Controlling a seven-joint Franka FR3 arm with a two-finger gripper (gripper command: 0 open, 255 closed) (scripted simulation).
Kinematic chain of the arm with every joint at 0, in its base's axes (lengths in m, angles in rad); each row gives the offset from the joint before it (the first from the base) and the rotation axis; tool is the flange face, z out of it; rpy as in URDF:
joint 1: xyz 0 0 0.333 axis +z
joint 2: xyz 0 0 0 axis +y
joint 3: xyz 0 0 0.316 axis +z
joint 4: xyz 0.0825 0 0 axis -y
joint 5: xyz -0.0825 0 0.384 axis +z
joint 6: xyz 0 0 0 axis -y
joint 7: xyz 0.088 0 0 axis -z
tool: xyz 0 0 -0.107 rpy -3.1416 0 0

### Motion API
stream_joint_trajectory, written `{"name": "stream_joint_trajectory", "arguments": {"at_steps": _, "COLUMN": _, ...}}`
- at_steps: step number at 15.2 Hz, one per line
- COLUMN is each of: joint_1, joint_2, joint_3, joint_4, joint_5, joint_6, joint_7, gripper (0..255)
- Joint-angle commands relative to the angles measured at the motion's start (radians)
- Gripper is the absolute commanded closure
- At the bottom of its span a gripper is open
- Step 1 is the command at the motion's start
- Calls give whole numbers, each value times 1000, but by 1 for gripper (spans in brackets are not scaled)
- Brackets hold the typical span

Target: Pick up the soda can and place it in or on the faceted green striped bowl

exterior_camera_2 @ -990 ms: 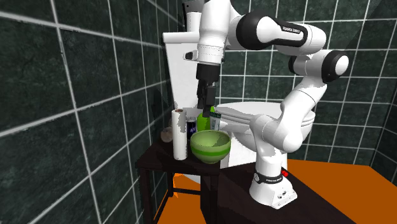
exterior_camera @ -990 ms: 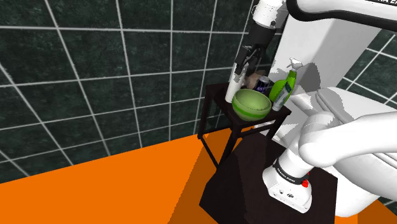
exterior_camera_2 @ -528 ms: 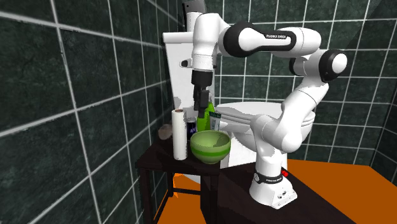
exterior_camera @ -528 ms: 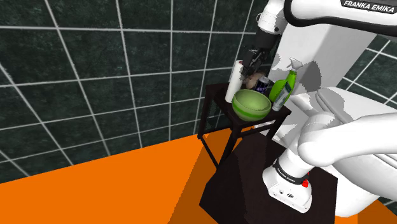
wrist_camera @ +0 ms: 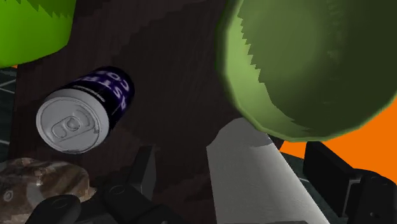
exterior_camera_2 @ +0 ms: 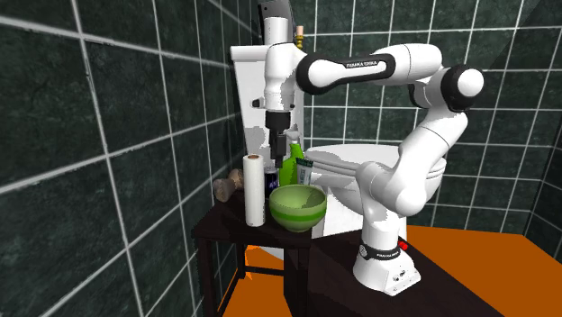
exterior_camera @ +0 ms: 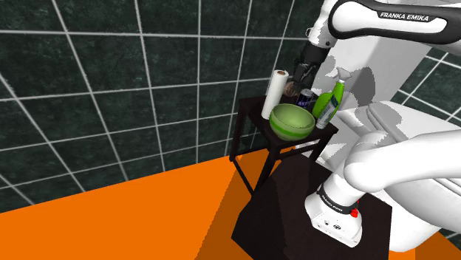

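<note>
behind the green bowl (exterior_camera: 290, 120), the soda can (exterior_camera: 306, 97) is standing upright, untouched. the gripper (exterior_camera: 301, 77) is swinging back from over the bowl's near rim and hovering above the can, fingers spread wide, empty; probably lining up its descent.

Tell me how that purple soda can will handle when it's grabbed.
The soda can looks rigid and smooth-sided, so it may slip in a loose pinch. Its tab seems unopened, so it's probably full and heavy for its size. Standing upright and narrow on the dark table, it could tip if nudged, then roll.
</note>
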Motion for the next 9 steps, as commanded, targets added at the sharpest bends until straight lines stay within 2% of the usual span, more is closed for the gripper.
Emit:
{"name": "stream_joint_trajectory", "arguments": {"at_steps": 1, "joint_1": -14, "joint_2": 24, "joint_3": -45, "joint_4": -2, "joint_5": -24, "joint_6": 19, "joint_7": -46, "gripper": 0}}
{"name": "stream_joint_trajectory", "arguments": {"at_steps": 9, "joint_1": -53, "joint_2": 163, "joint_3": -227, "joint_4": 40, "joint_5": -96, "joint_6": 99, "joint_7": -226, "gripper": 0}}
